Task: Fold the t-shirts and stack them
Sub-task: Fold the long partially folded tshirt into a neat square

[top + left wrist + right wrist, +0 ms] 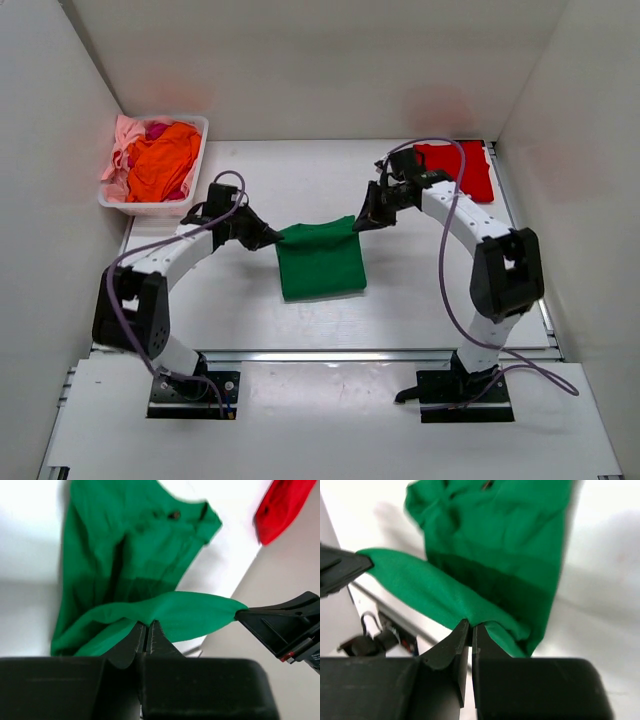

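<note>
Between black fingers (131, 647), limp green t-shirt (322, 262)

Bright even light, soft wrist-view blur.

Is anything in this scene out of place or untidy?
Only a small thing: at the far left, a pink t-shirt hangs over the rim of the white basket instead of lying inside. The green t-shirt and the red t-shirt look in order.
</note>
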Robot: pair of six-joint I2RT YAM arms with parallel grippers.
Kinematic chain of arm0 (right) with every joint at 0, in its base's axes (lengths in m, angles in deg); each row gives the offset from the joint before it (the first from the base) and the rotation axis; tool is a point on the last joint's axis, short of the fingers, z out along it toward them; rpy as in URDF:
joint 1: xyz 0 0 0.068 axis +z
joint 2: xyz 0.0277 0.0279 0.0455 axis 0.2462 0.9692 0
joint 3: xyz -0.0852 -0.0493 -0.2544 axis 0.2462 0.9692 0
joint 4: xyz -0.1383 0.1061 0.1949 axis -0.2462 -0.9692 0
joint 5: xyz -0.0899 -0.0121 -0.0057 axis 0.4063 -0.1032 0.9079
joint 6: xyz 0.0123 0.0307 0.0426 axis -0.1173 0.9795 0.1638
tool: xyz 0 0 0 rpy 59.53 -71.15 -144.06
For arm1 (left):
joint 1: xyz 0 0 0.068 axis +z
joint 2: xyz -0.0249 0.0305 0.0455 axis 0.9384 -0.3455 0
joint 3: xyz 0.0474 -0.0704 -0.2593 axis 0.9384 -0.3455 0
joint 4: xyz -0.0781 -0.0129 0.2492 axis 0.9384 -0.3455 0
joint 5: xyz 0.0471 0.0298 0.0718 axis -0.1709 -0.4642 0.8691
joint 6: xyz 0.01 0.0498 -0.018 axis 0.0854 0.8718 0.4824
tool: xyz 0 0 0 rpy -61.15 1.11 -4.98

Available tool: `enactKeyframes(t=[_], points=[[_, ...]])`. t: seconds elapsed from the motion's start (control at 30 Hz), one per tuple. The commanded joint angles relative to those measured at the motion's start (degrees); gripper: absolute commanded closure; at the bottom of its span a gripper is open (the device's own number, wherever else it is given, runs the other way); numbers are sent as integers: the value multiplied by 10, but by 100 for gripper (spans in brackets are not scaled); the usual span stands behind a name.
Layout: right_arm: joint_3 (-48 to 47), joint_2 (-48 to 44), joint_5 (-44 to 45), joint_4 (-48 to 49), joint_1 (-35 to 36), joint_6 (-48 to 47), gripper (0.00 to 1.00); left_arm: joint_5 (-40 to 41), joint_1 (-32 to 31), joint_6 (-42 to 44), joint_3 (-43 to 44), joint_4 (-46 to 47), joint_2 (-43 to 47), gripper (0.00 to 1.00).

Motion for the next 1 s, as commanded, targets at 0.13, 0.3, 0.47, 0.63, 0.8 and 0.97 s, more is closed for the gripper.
enactKeyframes(t=[0.13,0.3,0.47,0.63,0.8,0.97], points=[[-118,120,23,70,-35,-13,100,44,32,10,81,59,-96,91],[-199,219,23,65,-37,-11,100,47,40,2,131,64,-167,88],[-245,264,33,68,-29,-30,76,50,37,-15,123,98,-204,72],[-211,243,46,142,-34,-17,38,54,50,-10,125,128,-210,59],[-159,202,55,189,-52,-9,15,74,106,7,132,138,-189,50],[-132,194,22,162,-50,-58,7,66,134,50,155,121,-169,48]])
